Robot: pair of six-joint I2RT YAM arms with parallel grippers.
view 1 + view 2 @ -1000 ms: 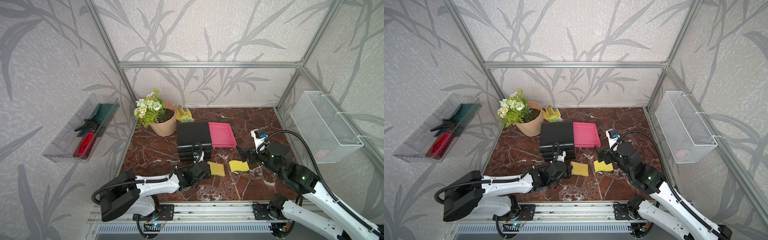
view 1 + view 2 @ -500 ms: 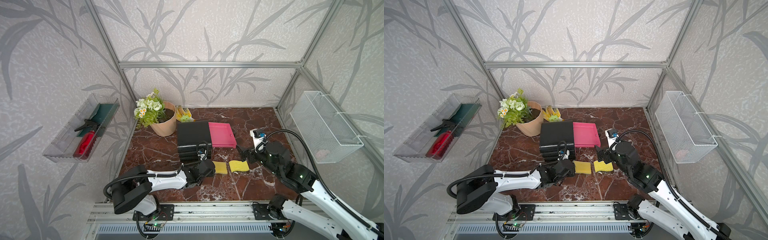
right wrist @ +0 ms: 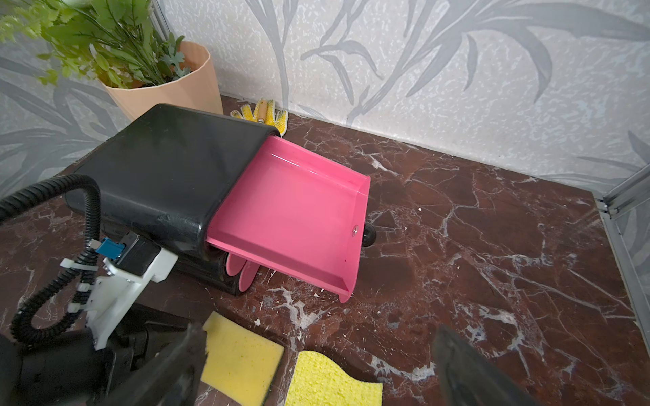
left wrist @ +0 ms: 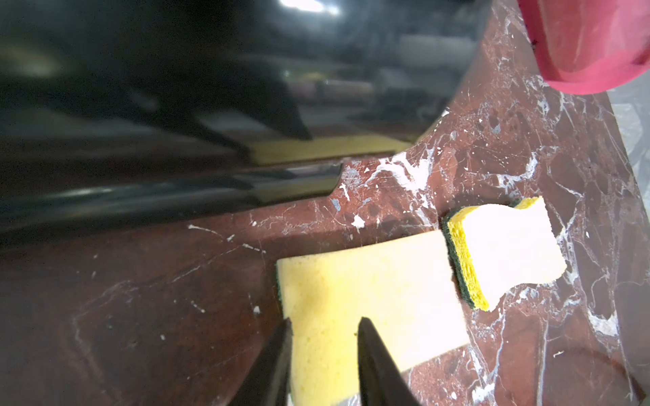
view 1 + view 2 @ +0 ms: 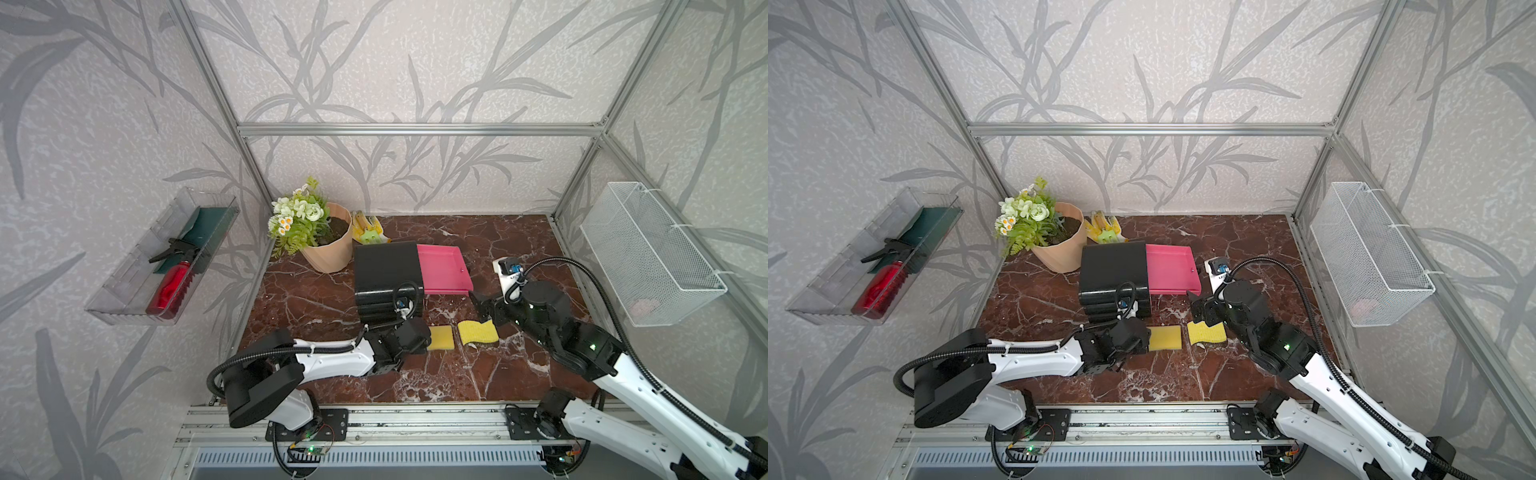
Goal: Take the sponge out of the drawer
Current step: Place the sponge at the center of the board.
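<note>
Both sponges out on the table [image 5: 498,374], left jaws at the flat one, right jaws spread above the wavy one.
Flat sponge [image 5: 441,337] lies flat on the table, near side of the black drawer unit [image 5: 386,270], just left of the wavy sponge [image 5: 478,332], with a narrow gap between them in both top views. Pink drawer [image 5: 442,270] is pulled out to the right of the unit, far side of both sponges. Left gripper [image 4: 325,321]: jaws slightly parted, no grip. One tip is at the flat sponge's left edge, the other is over its top, and the sponge shows through the gap. Right gripper [image 3: 320,332]: jaws wide open, holding nothing, with the wavy sponge on the table between and below the tips.
</note>
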